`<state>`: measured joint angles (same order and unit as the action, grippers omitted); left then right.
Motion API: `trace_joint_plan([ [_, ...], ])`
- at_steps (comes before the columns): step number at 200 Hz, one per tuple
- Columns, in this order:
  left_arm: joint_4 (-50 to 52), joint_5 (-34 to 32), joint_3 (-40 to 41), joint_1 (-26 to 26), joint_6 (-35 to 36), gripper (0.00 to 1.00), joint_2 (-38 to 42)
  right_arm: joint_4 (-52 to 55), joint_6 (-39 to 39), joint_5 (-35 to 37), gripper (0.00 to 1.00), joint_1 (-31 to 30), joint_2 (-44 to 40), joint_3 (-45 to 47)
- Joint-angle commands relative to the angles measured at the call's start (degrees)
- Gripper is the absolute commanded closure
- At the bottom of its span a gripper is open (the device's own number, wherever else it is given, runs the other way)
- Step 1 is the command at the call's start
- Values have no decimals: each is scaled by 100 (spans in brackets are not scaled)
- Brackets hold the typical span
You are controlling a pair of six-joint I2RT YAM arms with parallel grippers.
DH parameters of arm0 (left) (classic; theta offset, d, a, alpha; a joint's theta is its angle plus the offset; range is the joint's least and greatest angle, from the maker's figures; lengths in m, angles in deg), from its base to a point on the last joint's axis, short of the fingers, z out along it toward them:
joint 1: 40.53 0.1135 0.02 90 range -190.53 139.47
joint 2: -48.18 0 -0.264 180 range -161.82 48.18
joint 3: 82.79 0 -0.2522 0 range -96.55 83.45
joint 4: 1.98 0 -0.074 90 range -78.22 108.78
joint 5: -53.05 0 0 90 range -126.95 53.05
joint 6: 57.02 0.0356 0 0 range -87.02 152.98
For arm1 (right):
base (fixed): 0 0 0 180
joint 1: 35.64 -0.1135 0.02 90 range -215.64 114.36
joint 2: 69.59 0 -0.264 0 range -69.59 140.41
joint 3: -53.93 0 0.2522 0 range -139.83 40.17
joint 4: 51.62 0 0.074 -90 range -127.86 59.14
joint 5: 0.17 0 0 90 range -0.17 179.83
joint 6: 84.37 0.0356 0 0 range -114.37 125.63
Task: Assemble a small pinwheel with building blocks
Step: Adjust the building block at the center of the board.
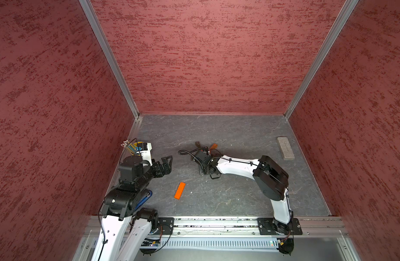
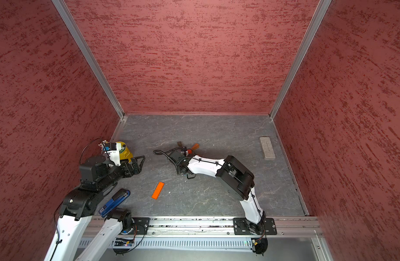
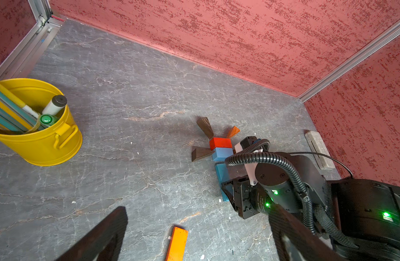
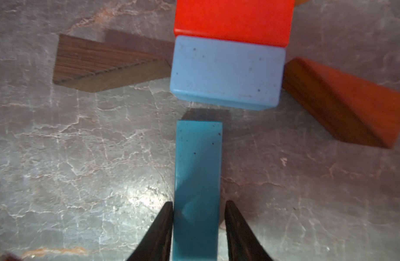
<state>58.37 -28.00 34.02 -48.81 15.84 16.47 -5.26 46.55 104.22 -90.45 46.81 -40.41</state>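
Note:
In the right wrist view my right gripper is part open around the near end of the flat blue bar. The bar's far end points at the red-topped blue cube, a small gap away. A dark brown wedge and an orange-brown wedge flank the cube. The left wrist view shows the cube with two dark wedges and an orange one around it. The orange bar lies alone on the table. My left gripper hovers open and empty at the left.
A yellow cup of pencils stands at the left wall behind the left arm. A grey rectangular block lies at the far right. A blue and black object sits by the left arm's base. Red walls enclose the grey table.

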Motion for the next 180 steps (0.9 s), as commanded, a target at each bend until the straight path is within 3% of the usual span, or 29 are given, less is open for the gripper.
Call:
trace_joint_plan([
  [1,-99,74,82,51,-17,0,41,19,56,167,59,58,76,2],
  [180,-134,98,56,46,-8,0,26,-215,187,-145,70,156,-51,220],
])
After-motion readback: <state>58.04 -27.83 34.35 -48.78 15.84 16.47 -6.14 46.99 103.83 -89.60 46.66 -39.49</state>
